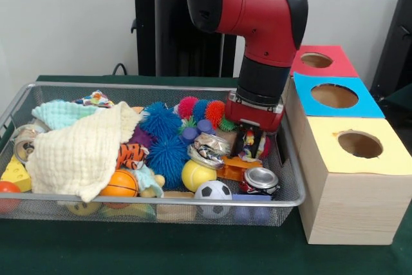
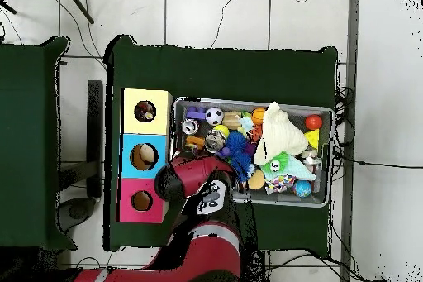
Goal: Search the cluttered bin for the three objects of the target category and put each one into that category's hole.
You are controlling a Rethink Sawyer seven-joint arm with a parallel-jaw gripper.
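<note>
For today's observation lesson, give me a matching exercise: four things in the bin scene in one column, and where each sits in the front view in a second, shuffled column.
Things:
1. soccer ball
2. cream cloth
3. yellow-topped box
4. end effector

Places:
A. draped over toys in the bin's left half
B. outside the bin, nearest the camera of the three boxes
C. against the bin's front wall, near the middle
D. lowered into the bin's right part, among the toys

Pairs: 1-C, 2-A, 3-B, 4-D

Counts in the scene
One wire bin (image 1: 154, 199); three holes, red (image 1: 317, 60), blue (image 1: 334, 96), yellow (image 1: 360, 144); three blue spiky balls (image 1: 161, 120); one soccer ball (image 1: 213, 190); one basketball (image 1: 119, 183).
</note>
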